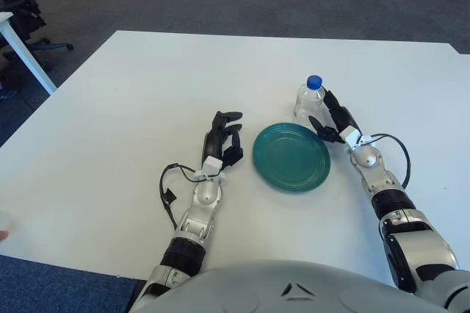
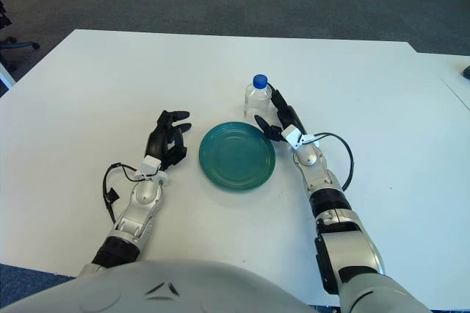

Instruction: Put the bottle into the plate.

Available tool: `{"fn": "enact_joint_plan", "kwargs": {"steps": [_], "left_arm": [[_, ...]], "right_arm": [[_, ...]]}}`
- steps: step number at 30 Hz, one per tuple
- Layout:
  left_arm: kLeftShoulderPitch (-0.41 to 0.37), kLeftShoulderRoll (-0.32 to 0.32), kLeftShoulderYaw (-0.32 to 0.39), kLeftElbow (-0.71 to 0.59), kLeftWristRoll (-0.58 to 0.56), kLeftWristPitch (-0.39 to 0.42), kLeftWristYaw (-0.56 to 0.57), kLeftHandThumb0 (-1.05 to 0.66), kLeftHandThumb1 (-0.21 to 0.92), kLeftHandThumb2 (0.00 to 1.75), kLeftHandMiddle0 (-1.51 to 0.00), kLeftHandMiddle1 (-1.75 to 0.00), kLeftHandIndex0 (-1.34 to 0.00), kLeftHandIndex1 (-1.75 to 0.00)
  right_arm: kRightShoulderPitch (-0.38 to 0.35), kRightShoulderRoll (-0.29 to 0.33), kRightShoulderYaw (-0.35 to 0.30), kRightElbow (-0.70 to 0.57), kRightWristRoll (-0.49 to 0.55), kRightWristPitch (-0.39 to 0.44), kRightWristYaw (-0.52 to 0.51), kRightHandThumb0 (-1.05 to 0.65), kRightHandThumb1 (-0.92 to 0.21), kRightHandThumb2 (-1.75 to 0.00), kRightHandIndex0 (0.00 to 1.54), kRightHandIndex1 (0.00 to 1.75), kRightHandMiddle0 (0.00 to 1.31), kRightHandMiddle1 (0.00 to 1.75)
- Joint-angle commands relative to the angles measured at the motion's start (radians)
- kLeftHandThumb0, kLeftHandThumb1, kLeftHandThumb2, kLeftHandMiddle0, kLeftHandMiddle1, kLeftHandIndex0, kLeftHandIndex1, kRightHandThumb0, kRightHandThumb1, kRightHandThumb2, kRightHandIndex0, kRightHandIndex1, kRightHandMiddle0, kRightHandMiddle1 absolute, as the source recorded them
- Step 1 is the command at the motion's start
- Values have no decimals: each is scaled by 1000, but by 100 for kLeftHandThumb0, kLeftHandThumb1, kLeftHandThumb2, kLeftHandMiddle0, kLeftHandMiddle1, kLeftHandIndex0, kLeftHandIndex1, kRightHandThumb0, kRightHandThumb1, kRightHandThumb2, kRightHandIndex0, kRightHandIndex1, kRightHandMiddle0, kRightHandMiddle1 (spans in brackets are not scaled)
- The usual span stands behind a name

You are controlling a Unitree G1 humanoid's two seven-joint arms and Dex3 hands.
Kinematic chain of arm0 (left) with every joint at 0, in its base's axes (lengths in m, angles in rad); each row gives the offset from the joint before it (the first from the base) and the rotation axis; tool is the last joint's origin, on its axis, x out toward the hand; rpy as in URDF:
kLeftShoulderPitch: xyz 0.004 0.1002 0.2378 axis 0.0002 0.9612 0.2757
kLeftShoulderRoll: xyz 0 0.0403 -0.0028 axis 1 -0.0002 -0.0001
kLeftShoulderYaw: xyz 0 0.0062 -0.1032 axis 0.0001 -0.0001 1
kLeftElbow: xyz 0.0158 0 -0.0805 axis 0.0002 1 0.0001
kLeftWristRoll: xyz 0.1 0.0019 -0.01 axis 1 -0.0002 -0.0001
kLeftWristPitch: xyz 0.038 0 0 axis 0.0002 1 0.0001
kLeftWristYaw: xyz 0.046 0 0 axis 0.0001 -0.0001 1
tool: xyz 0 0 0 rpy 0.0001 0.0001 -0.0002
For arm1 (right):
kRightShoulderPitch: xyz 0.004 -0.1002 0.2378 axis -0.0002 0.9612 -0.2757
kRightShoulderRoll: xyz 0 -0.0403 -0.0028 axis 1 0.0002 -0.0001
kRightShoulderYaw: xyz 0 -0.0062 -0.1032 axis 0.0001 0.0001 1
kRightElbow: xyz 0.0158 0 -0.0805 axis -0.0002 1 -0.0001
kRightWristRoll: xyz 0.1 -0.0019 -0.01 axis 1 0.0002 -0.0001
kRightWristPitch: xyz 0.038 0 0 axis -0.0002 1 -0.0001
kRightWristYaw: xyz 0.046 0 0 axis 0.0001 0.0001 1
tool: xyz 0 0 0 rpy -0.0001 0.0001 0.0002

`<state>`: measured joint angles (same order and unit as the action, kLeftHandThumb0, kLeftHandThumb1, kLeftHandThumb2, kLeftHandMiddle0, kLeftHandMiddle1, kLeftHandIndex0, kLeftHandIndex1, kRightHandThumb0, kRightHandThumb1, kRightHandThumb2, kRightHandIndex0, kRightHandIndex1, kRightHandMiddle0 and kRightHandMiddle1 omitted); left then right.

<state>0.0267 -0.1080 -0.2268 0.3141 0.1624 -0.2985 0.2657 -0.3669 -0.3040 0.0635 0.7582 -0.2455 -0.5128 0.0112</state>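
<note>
A white table (image 1: 132,107) bears a teal plate (image 1: 291,157), with the clear blue-capped water bottle (image 1: 308,102) standing upright just beyond its far right rim. The right hand (image 1: 332,118) is placed against the bottle, fingers spread, not yet clamped; a firm mid-body grip is judged best before lifting. The left hand (image 1: 222,140), loosely curled and holding nothing, shows left of the plate.

One bottle (image 1: 310,102) with one blue cap (image 1: 314,82) stands right of centre in the frame. One green plate (image 1: 291,156) lies at the centre. Two robot hands show: the left robot hand (image 1: 222,139) left of the plate, the right robot hand (image 1: 331,118) beside the bottle. One white desk (image 1: 132,100) carries them all
</note>
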Motion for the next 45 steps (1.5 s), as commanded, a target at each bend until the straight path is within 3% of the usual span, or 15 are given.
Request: {"fn": "enact_joint_plan", "kwargs": {"steps": [1, 45], "left_arm": [[49, -53, -7, 26, -19, 48, -10, -56, 92, 78, -58, -73, -36, -112], [51, -95, -50, 18, -65, 53, 16, -53, 92, 72, -58, -80, -33, -112]], "right_arm": [[-33, 11, -4, -8, 12, 16, -2, -105, -92, -58, 0, 0, 0, 0], [-107, 69, 1, 33, 13, -18, -25, -105, -92, -56, 4, 2, 2, 1]]}}
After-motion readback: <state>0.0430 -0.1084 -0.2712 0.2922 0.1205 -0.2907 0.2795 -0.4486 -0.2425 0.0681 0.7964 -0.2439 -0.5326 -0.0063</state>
